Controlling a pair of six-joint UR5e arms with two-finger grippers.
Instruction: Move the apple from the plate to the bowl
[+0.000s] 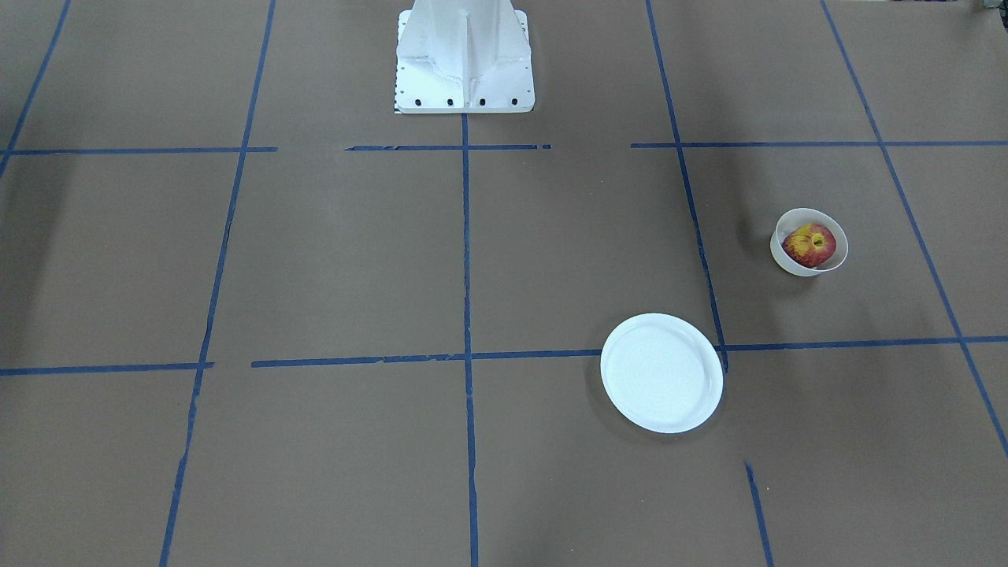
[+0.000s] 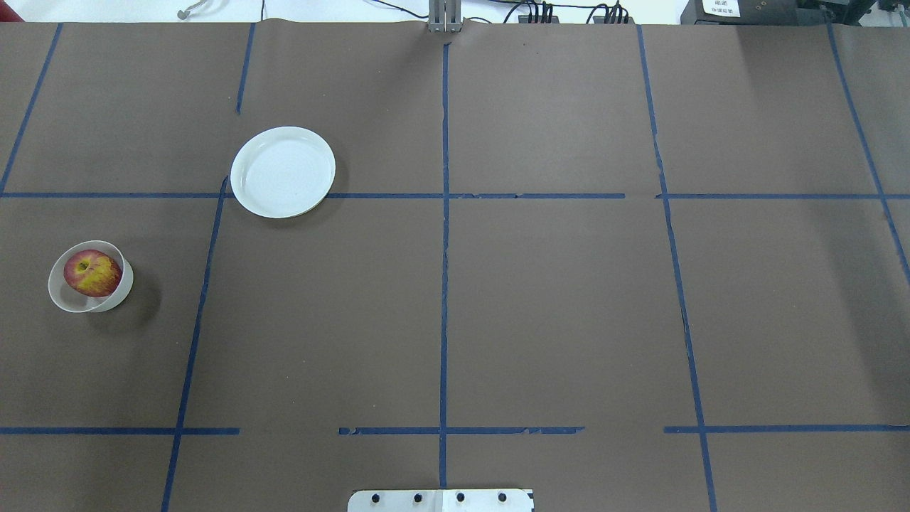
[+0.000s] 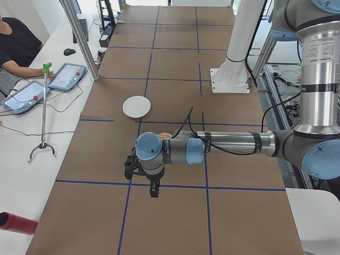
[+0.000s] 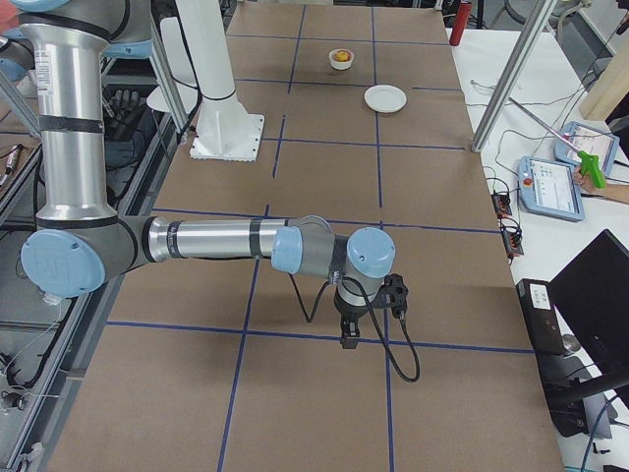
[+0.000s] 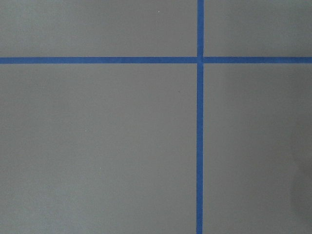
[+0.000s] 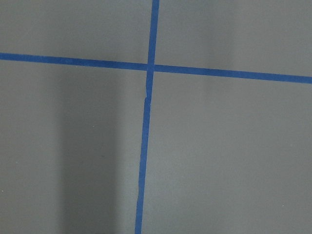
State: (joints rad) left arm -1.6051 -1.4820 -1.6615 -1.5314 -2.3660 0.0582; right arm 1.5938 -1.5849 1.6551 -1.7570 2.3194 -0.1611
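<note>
One transfer, looks complete: apple [image 1: 811,244] sits in bowl [image 1: 787,260], plate [image 1: 661,372] bare, both well apart from right gripper [image 4: 347,337]. Nothing left, I judge. Left gripper [image 3: 153,188] hangs well above the table; cannot tell either gripper's jaw state. Brown paper table [image 2: 554,306], blue tape [image 2: 443,284] grid; operator [image 3: 13,48] seated alongside.

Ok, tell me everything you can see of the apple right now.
The apple is small and round, red with yellow streaks around a dark stem dimple that faces up. It looks whole. It sits inside the little white bowl, nearly filling it, on the robot's left side. Nothing but the bowl touches it. The plate lies apart, bare.
</note>
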